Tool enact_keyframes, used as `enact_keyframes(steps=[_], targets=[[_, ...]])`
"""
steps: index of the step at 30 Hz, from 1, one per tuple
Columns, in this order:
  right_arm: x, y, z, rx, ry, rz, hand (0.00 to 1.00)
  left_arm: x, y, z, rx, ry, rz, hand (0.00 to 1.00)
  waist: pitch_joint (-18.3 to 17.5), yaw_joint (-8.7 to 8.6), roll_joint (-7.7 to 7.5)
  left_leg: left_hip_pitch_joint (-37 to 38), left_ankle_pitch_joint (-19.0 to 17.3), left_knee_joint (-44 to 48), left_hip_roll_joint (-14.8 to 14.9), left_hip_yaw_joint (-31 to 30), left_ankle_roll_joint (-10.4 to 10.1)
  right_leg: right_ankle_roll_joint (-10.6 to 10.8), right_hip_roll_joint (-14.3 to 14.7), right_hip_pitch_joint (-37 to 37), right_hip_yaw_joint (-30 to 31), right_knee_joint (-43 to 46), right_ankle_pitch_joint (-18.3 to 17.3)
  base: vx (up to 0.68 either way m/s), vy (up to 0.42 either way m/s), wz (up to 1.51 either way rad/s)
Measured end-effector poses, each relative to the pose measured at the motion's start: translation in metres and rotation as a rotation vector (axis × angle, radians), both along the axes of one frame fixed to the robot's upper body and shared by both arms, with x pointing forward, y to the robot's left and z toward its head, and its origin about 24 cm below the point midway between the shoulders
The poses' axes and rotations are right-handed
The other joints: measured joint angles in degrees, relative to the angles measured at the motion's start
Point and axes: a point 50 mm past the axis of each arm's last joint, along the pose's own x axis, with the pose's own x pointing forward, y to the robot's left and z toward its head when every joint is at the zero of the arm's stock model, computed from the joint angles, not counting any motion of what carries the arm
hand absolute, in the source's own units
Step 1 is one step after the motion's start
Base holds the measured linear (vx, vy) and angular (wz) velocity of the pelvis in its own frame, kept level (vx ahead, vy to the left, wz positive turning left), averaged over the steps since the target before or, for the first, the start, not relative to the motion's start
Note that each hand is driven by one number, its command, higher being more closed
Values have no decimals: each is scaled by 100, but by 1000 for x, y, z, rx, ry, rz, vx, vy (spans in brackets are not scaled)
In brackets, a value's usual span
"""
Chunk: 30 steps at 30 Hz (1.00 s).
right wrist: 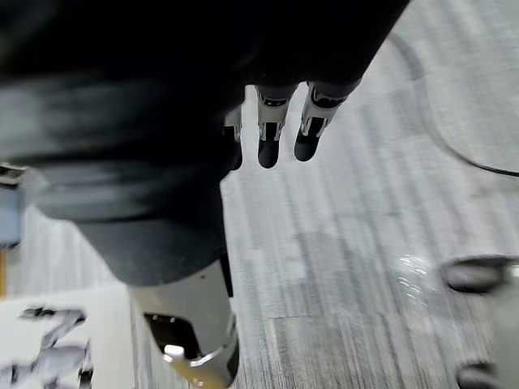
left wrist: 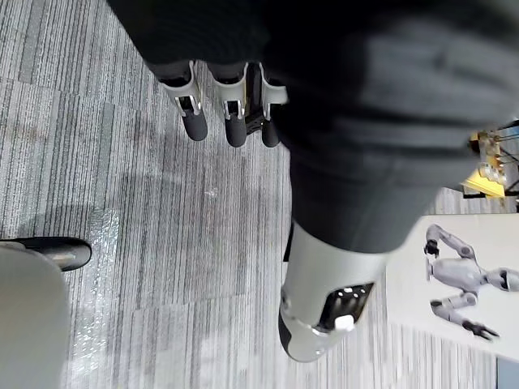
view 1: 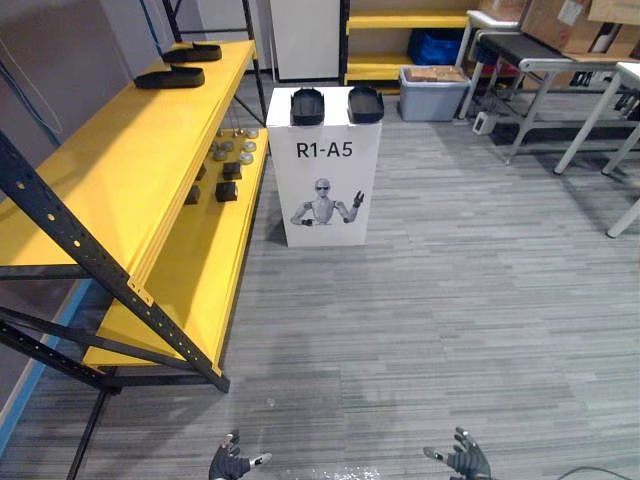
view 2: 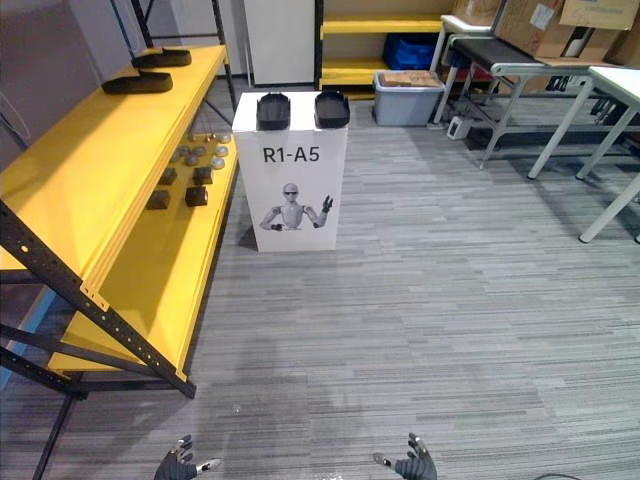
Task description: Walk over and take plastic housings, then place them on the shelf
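Plastic housings [view 1: 307, 106] rest atop white labelled stand [view 1: 290, 190]

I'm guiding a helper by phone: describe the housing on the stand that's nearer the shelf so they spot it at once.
Find the white stand with a robot picture, beside the yellow shelf. Two black housings sit on its top. Yours is the housing on the shelf side; its twin lies away from the shelf.

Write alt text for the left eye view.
Two black plastic housings sit on a white stand ahead. A yellow shelf at left carries two more housings on top. The left hand and right hand hang low, open and empty.
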Motion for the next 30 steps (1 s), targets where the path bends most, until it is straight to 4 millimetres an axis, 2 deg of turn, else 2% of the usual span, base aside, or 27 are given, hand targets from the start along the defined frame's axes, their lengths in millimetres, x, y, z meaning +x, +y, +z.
enact_keyframes(steps=[3, 7, 18, 23, 25, 26, 27, 28, 29, 30], targets=[[8, -2, 7, -52, -35, 67, 0, -2, 8, 2, 20, -9, 38, 0, 78, 3, -10, 125, -58, -27, 0, 7, -91, 14, -4, 148, -1, -77, 3, 62, 11, 0], [10, -5, 8, -77, -34, 99, 0, 3, 10, 8, 34, -49, 35, 0, 107, -2, 1, 184, -109, -27, -10, 5, -170, 108, -23, 244, -6, -134, -45, 10, 3, 0], [15, -17, 13, -87, -57, 46, 0, 6, 9, 11, 20, -82, 99, 0, 130, -11, 42, 249, -189, 34, 2, 74, -252, 174, -24, 312, 39, -130, -86, -19, 0, -2], [30, -17, 18, -90, -98, 37, 0, 12, 3, 14, 9, -113, 107, 0, 199, -4, 194, -163, -598, 648, 52, 280, -81, 217, -2, 33, 228, -15, -144, -74, 38, -25], [33, -17, 19, -88, -102, 35, 0, 15, 3, 18, 12, -138, 113, 0, 247, 7, 241, -417, -904, 1096, 67, 371, 1, 354, -17, -303, 317, 611, -500, -1, 60, -23], [32, -17, 18, -87, -91, 32, 0, 17, 3, 19, 16, -148, 115, 0, 275, 14, 254, -484, -1101, 1342, 65, 390, 63, 612, -60, -525, 302, 1208, -735, 12, 57, -14], [31, -16, 16, -83, -84, 30, 0, 17, 4, 20, 19, -152, 116, 0, 324, 30, 236, -446, -1272, 1456, 69, 397, 153, 763, -93, -863, 227, 2101, -836, 24, 100, -10], [31, -15, 16, -78, -84, 27, 0, 17, 4, 21, 22, -153, 115, 0, 329, 22, 253, -418, -1328, 1502, 69, 377, 174, 761, -131, -1122, 125, 2677, -838, 69, 100, 5], [31, -12, 16, -73, -86, 25, 0, 21, 5, 22, 30, -162, 103, 0, 384, -12, 230, -304, -1434, 1584, 37, 328, 236, 739, -266, -1643, -67, 3798, -835, 112, 96, 17], [30, -12, 15, -72, -81, 25, 0, 22, 4, 22, 31, -161, 96, 0, 419, -6, 226, -230, -1509, 1628, 35, 301, 240, 737, -339, -1823, -155, 4153, -842, 201, 81, 21]])
